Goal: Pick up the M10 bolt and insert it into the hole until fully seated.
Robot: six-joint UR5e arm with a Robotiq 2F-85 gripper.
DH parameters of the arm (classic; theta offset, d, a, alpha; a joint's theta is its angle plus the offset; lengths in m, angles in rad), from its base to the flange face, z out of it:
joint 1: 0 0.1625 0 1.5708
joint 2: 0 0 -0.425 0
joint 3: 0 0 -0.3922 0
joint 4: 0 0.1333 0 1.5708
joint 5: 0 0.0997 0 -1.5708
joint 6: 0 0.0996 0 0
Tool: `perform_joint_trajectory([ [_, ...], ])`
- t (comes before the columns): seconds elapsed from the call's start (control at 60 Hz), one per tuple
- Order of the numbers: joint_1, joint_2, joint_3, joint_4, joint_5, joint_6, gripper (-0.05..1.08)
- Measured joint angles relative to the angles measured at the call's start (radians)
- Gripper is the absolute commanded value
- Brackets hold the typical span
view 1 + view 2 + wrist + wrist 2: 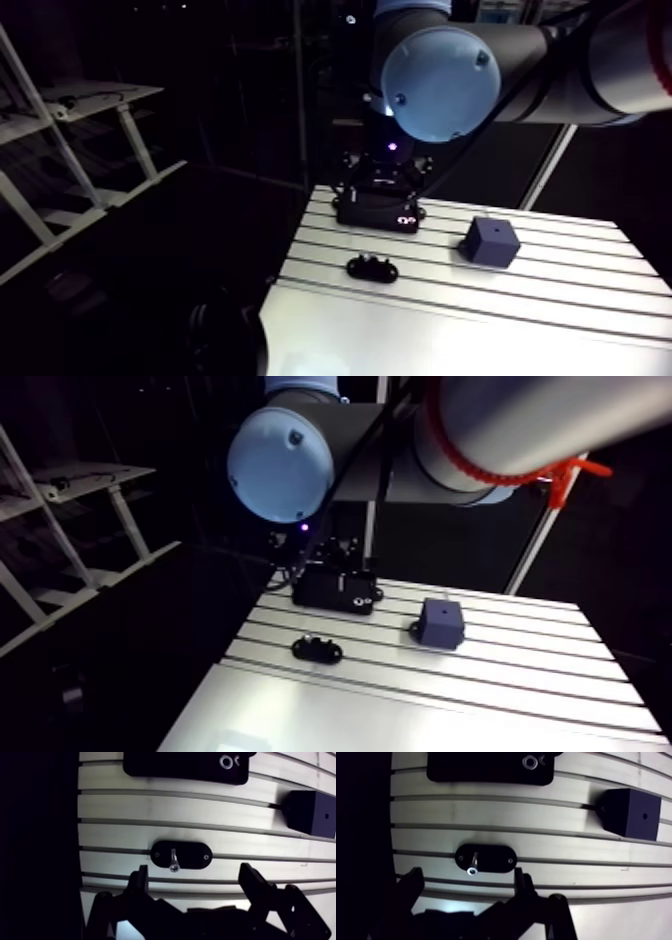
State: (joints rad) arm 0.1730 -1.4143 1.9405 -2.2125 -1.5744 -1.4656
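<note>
A robotics lab: a blue-capped robot arm point(440, 80) above a slotted aluminium table point(450, 335) carrying black fixtures point(372, 267).

- You'll see a slotted aluminium table point(125, 807), its grooves running in parallel lines.
- Look for a black rectangular block point(185, 767) at the table's far edge in the arm view, with a small silver ring point(227, 761) on top (a second ring beside it is unclear).
- You'll find a flat black oval plate point(194, 853) lying apart from that block, across one groove.

Your bolt point(173, 860) stands in a holder point(192, 854) on the table point(125, 807), just ahead of the tool point(194, 877). Beyond the holder lies a plate point(175, 764) (two rings point(227, 761) on it), and a cube point(310, 812) sits well off to the plate's side.
</note>
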Motion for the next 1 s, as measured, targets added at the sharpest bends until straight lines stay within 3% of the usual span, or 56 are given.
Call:
perform_joint_trajectory([
  [0.517,0.019,0.042,0.03,-0.035,0.001,0.001,0.22],
  [1.0,0.034,0.091,0.057,-0.103,-0.001,-0.003,0.29],
])
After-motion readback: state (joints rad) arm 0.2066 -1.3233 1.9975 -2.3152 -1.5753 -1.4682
